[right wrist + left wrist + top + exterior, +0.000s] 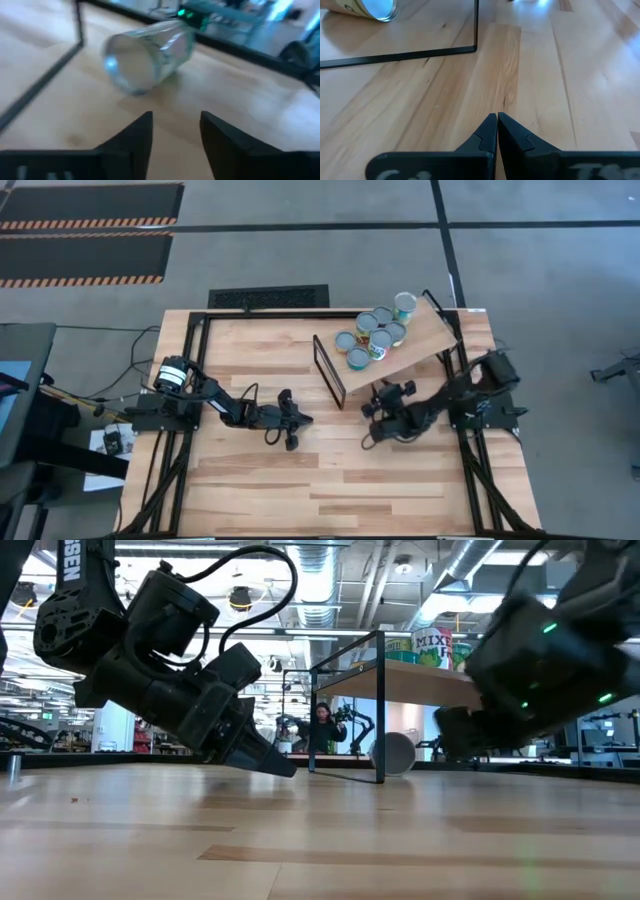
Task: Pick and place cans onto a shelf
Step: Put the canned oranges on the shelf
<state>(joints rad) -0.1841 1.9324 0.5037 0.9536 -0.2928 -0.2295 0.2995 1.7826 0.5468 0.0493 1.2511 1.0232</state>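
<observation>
both arms are dark, near black, built of chunky jointed housings. the left arm has a round motor cap with a pale ring at its base, and black cable loops run along its links. white block letters show on its upper housing in the low view. the right arm has the same blocky links, with small green lights glowing on its wrist housing. the left gripper has two black wedge-shaped fingers tapering to thin tips, with faint pale lettering on the bar behind them. the right gripper has matching black tapered fingers.
</observation>
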